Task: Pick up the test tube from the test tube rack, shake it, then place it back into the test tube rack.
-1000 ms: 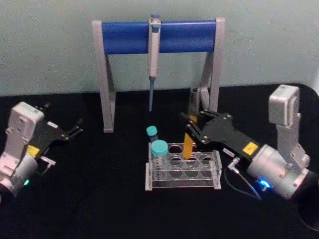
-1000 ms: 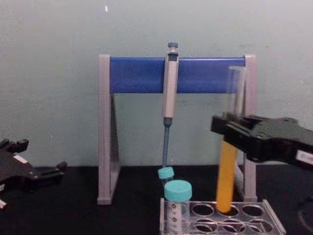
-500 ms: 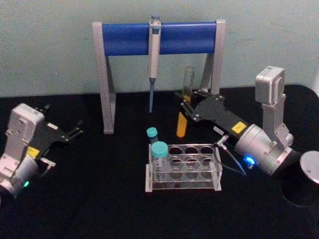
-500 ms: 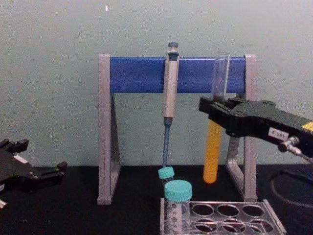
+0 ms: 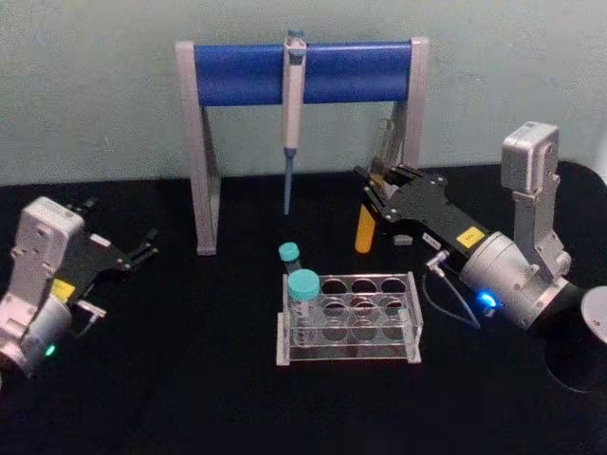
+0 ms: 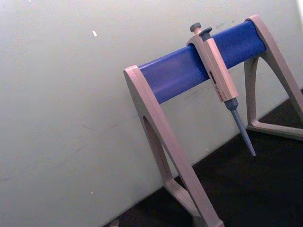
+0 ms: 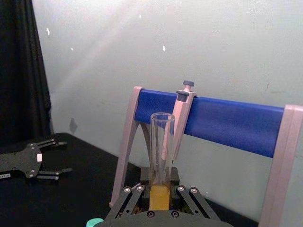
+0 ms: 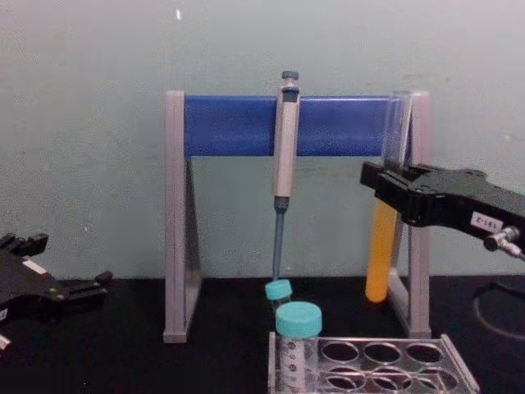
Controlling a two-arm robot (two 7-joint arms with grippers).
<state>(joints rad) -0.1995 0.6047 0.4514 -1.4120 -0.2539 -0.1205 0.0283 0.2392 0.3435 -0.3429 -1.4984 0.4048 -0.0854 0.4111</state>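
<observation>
Chest view gives you the key relation: the right claw [image 8: 384, 190] is clenched on the test tube [image 8: 378, 254]. The tube's long axis stands near upright, and its round bottom hangs above and behind the middle of the test tube rack [image 8: 456, 368]. Your left claw [image 5: 144, 245] rests released, well apart. The white tag on the right claw is too small to read.

Stand leg [image 8: 420, 205] near test tube [image 8: 379, 254]

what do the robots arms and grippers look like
The left gripper and right gripper are black and angular with yellow labels, on silver-grey arms with boxy housings. The right arm has a thin looping cable and a blue light; the left, a green light.
</observation>
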